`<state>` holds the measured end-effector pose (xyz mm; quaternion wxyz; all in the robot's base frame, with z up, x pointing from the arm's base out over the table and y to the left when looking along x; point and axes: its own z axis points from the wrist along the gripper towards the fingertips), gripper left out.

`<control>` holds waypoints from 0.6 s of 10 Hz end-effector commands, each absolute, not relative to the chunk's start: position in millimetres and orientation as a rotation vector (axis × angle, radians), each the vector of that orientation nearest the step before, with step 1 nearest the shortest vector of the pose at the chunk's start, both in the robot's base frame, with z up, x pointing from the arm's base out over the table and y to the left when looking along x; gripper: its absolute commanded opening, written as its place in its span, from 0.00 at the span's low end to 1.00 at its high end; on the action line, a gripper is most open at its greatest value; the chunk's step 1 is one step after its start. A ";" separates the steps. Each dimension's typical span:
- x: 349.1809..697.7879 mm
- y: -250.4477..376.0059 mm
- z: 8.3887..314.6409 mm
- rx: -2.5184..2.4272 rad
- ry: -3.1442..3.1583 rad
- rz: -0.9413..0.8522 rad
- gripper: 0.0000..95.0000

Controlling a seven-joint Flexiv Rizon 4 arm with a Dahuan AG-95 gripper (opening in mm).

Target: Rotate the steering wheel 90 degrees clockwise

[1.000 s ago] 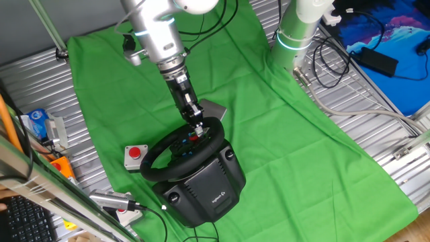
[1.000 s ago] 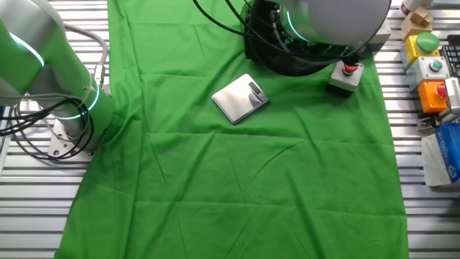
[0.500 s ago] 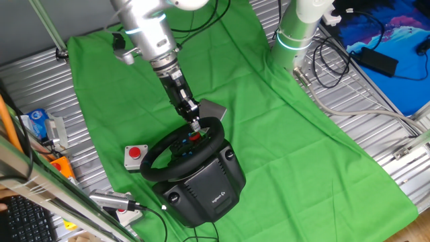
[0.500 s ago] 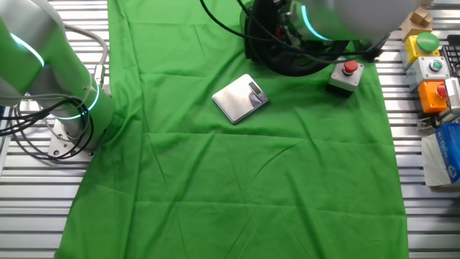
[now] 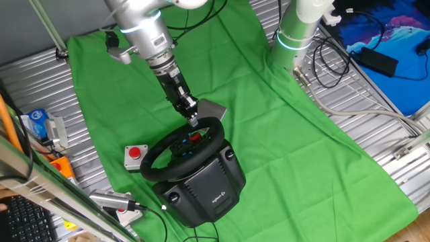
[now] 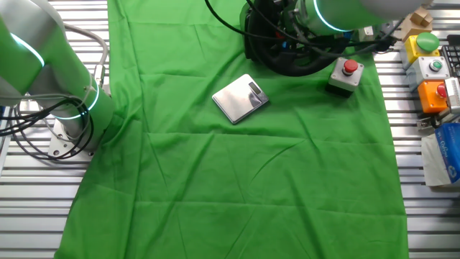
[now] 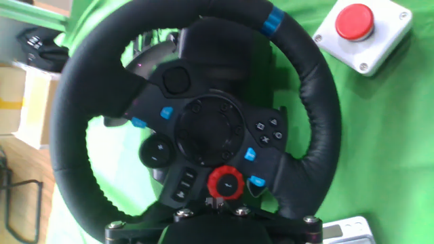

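Black steering wheel (image 5: 183,146) sits lower centre on green cloth (image 5: 269,128); the pincer (image 5: 193,121) is poised at its rim, jaws closed.

Arm (image 5: 144,37) tilted, jaws pointing downward

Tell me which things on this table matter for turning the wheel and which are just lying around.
For the job:
steering wheel
gripper, at the wheel's far rim

Just lying about:
grey box with a red push button
flat silver device
green cloth
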<state>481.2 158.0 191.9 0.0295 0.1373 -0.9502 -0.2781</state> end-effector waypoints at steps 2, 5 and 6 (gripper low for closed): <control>481.9 157.2 189.4 0.419 -2.934 -0.865 0.00; 479.7 155.2 183.8 0.424 -2.943 -0.873 0.00; 477.7 154.8 182.2 0.419 -2.944 -0.880 0.00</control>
